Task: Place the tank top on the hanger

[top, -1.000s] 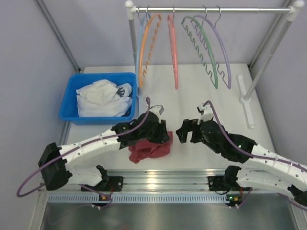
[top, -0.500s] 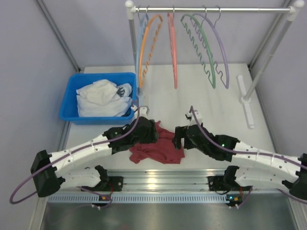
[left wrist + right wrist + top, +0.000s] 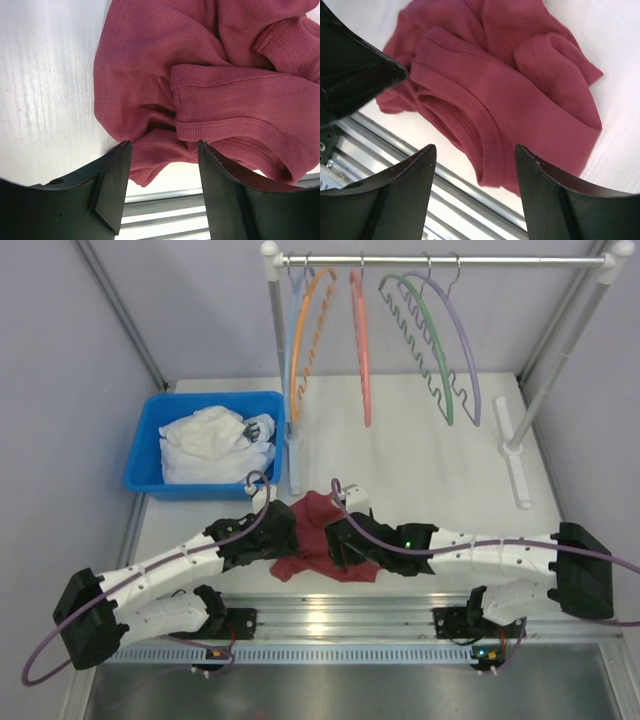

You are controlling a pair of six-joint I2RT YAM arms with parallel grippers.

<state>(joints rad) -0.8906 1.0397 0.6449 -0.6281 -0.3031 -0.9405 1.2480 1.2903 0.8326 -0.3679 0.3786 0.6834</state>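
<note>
The maroon tank top [image 3: 312,532] lies crumpled on the table near its front edge. My left gripper [image 3: 280,536] sits at its left side and my right gripper [image 3: 338,542] at its right. In the left wrist view the left gripper [image 3: 163,172] is open, its fingers [image 3: 113,186] straddling the cloth's [image 3: 225,100] lower fold without pinching it. In the right wrist view the right gripper [image 3: 475,172] is open just over a hemmed edge of the tank top [image 3: 512,95]. The lavender hanger [image 3: 470,355] hangs near the middle of the rack.
A blue bin [image 3: 146,462] holding a white cloth [image 3: 208,445] stands at the back left. Orange [image 3: 305,325], salmon [image 3: 362,350] and green [image 3: 430,350] hangers share the rack rail [image 3: 440,259]. A metal rail [image 3: 330,612] runs along the table's front edge.
The right arm has swung left and down onto the tank top, its jaws narrowing. The left gripper has widened and pulled back to the cloth's left side. The tank top has shifted slightly.
</note>
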